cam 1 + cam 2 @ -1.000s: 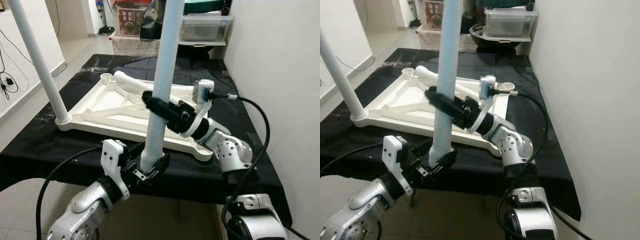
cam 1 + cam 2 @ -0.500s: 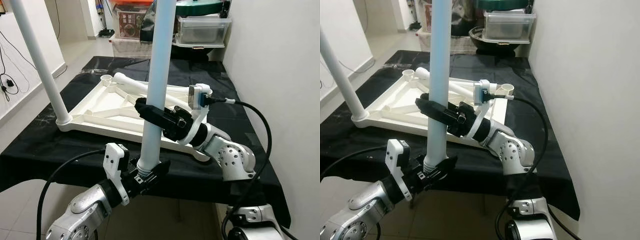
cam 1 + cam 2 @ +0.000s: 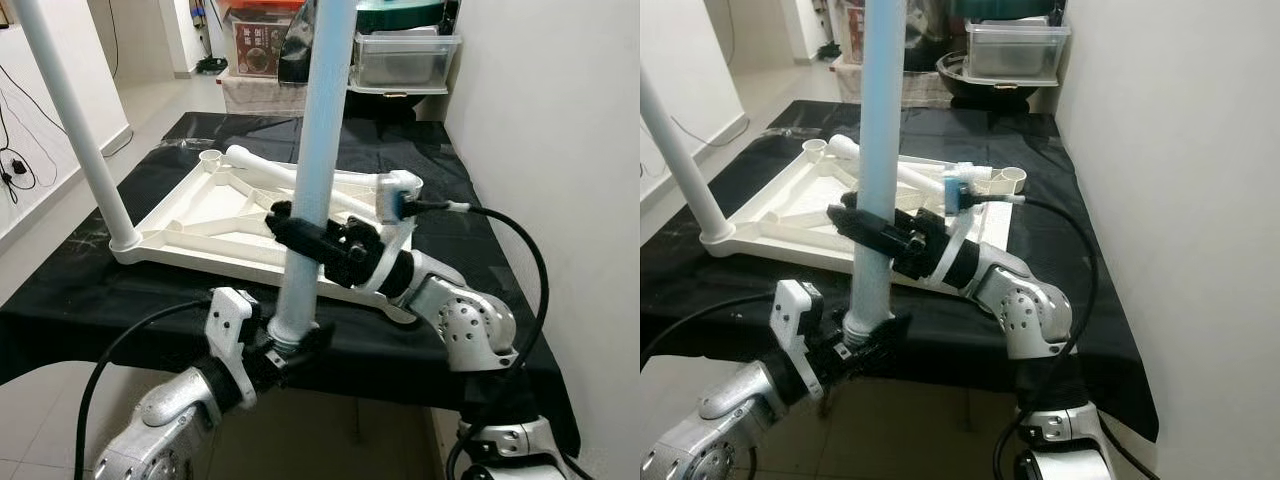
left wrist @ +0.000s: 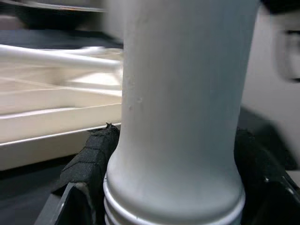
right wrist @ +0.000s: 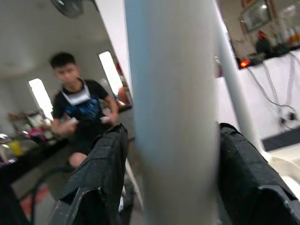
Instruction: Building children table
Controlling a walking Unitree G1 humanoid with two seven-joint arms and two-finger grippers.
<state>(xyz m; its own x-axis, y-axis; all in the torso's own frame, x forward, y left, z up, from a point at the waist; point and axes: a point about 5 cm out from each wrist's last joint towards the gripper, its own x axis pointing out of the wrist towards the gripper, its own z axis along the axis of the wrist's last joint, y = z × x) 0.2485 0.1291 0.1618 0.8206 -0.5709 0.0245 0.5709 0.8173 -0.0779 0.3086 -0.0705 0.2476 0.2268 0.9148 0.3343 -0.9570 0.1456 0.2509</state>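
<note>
Before the black table (image 3: 90, 290), upright white leg (image 3: 310, 190), both tools pinching it, left tool (image 3: 285, 345) low, right tool (image 3: 295, 230) higher.

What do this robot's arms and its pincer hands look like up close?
Both arms are silver metal with rounded, dimpled joints. The left gripper and right gripper each have two long black fingers with a textured surface. A white bracket sits at each wrist, the right one carrying a small camera, and thick black cables loop along both arms.

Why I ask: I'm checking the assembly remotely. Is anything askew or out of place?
Two loose white tubular legs lie flat across the upturned white plastic tabletop. The held white leg, gripped by the left gripper and right gripper, hangs off the table's near edge, not in a socket.
</note>
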